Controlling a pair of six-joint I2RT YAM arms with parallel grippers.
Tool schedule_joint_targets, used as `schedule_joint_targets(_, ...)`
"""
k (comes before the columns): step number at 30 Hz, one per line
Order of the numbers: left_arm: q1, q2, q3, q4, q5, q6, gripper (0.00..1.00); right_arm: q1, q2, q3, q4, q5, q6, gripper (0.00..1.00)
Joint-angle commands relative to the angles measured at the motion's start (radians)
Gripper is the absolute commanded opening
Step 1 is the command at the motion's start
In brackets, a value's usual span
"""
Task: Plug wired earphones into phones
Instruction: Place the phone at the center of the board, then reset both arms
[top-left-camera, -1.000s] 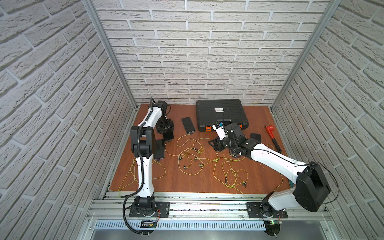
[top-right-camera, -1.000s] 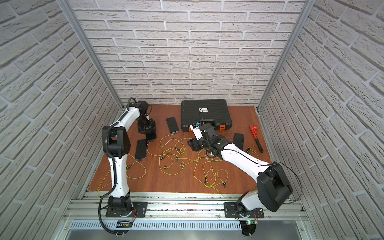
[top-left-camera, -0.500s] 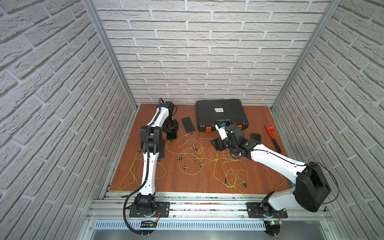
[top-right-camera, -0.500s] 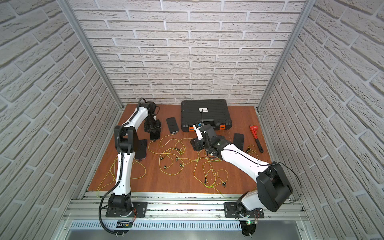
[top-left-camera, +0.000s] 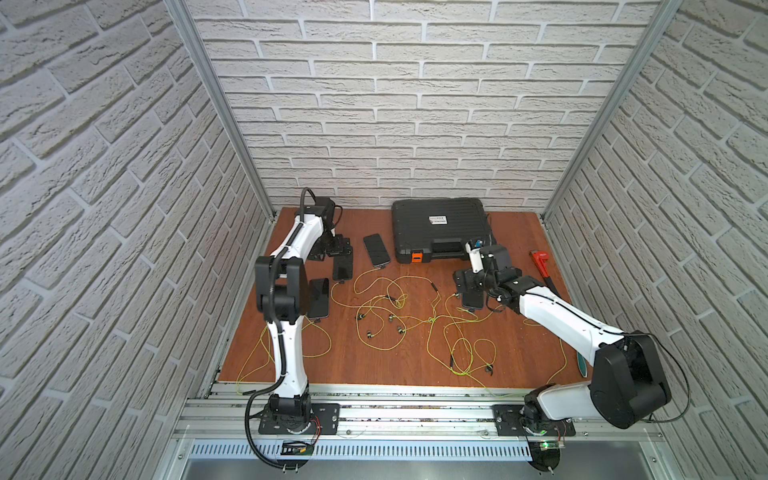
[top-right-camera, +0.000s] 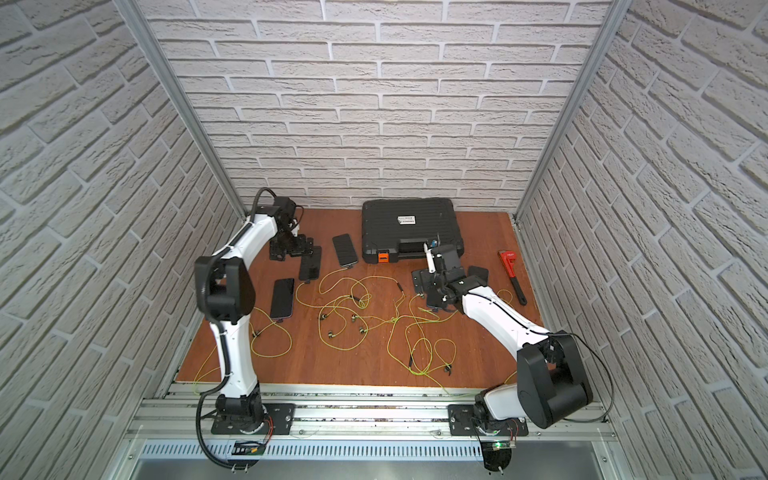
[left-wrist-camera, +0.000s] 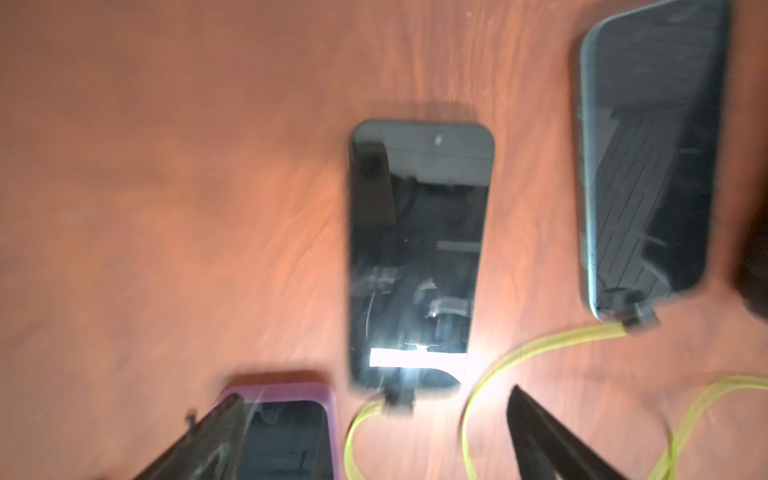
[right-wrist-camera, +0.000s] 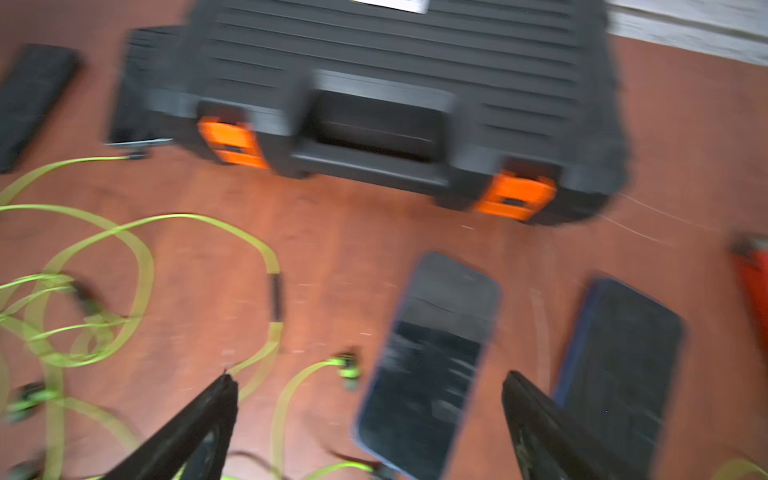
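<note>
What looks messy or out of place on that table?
The wired earphones lie in a tangle of yellow-green loops across the middle of the wooden board. They seem knotted together, and a few strands trail over its front edge. A red pipe wrench by the side wall also looks unrelated to the phones.

Both wrist views are smeared with blur. The purple-cased phone (left-wrist-camera: 299, 436) runs off the picture's edge. In a top view, right of centre, the right arm (top-left-camera: 557, 316) covers part of a phone (top-left-camera: 473, 300).
</note>
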Motion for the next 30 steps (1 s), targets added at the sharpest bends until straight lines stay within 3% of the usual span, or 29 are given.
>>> schedule_joint_targets(1,0.019,-0.297,-0.294,0.358,-0.159,0.037,0.98,-0.063,-0.039,-0.055,0.075,0.136,-0.078,1.00)
schedule_joint_targets(5,0.093,-0.576,-0.709,0.700,-0.242,-0.043,0.98,-0.131,-0.032,-0.149,0.202,0.199,-0.105,1.00)
schedule_joint_targets(11,0.184,-0.725,-1.081,1.043,-0.299,-0.080,0.98,-0.214,-0.010,-0.316,0.501,0.150,-0.098,1.00)
schedule_joint_targets(18,0.197,-0.611,-1.276,1.503,-0.265,0.073,0.98,-0.230,0.012,-0.361,0.649,0.184,-0.151,1.00)
schedule_joint_targets(24,0.240,-0.531,-1.290,1.580,-0.141,0.054,0.98,-0.247,-0.033,-0.422,0.718,0.180,-0.136,0.99)
schedule_joint_targets(30,0.241,-0.548,-1.353,1.688,-0.117,0.066,0.98,-0.249,-0.047,-0.438,0.735,0.168,-0.139,0.99)
